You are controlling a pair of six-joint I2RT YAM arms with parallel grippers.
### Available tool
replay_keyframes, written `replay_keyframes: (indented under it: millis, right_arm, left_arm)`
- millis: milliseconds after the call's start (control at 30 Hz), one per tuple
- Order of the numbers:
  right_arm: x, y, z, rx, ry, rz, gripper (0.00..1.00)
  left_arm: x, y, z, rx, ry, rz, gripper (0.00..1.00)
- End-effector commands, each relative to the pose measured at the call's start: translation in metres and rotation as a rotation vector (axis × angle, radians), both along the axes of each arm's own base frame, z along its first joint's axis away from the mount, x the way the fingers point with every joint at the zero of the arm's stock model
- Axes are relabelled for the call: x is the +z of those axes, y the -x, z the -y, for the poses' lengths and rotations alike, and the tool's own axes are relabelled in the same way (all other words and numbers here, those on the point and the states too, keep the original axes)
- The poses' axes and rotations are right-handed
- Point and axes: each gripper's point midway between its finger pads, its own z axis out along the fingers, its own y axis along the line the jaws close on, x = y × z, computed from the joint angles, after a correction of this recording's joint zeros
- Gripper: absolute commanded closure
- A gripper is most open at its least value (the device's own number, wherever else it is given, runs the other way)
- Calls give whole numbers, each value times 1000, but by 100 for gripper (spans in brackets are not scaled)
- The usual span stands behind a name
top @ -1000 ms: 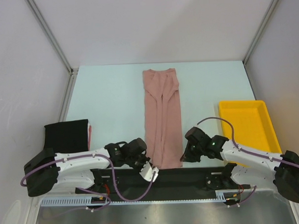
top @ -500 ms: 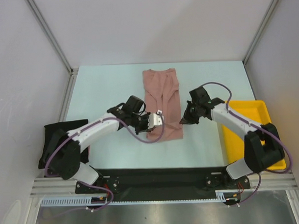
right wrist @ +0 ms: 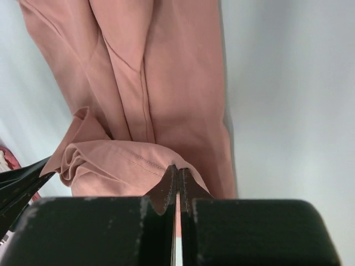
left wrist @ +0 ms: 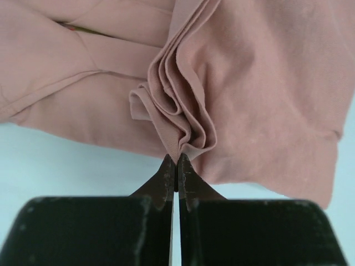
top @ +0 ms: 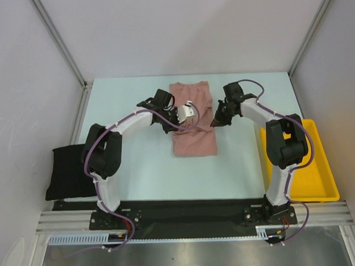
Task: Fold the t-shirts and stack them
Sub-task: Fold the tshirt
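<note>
The dusty pink t-shirt lies at mid-table as a narrow strip, its near end lifted and doubled back over itself. My left gripper is shut on a bunched fold of the pink t-shirt at the strip's left side. My right gripper is shut on the hem of the pink t-shirt at its right edge. Both pinches show at the fingertips, for the left gripper and the right gripper. The black t-shirt rests folded at the near left.
A yellow tray stands at the table's right edge, beside the right arm. Slanted frame posts and white walls close in the far corners. A black rail runs along the near edge by the arm bases.
Both grippers have travelled from the near edge toward the far end, carrying the pink t-shirt's near hem with them. The strip now looks about half as long.
</note>
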Motion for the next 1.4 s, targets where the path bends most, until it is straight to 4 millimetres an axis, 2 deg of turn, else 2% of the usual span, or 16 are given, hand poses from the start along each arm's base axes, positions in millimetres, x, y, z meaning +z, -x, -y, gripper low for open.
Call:
replay_keyframes:
  millis: [0,300,400,433,567,600,700,767,833,867,933,967,1000,1133,1233,1367]
  right_arm:
    - [9,-25,-8,31,-25,53,100]
    - [-7,-42,-3,-1,-8,31,100]
    - [-10,-51,5,-34,2,39,91]
    - [-8,-56,7,-43,13,55,90]
    - [-4,-72,24,-75,74,74,62]
    - [-2,-75,28,-83,88,78,57]
    - [21,-79,39,-95,147,134,50]
    - [51,-77,46,-101,188,213,49]
    - [50,-59,40,-78,220,230,49]
    - [60,-49,35,-61,210,258,49]
    - [41,-18,17,0,170,225,50]
    - [37,-7,12,12,144,212,51]
    - [27,12,10,7,116,173,52]
    - [6,54,-10,34,81,95,55]
    - [-14,77,-19,49,39,44,55]
    - [-36,85,-7,11,60,-7,59]
  left_arm:
    - [10,-35,-2,51,-9,82,100]
    - [-7,-59,1,101,-28,87,100]
    - [-9,-70,2,135,-26,108,99]
    - [-9,-72,3,145,-22,109,97]
    - [-7,-88,9,204,2,111,76]
    - [4,-97,12,245,15,125,61]
    - [21,-114,4,356,12,151,44]
    - [37,-119,-2,413,38,152,40]
    - [51,-121,-12,482,75,127,38]
    - [62,-112,-17,490,77,113,38]
    - [57,-77,-6,385,110,25,40]
    - [73,-56,-3,326,141,19,40]
    - [50,-25,0,241,105,-28,41]
    - [34,50,19,76,111,-210,49]
    - [15,72,23,64,101,-270,50]
    - [-9,71,25,114,68,-262,48]
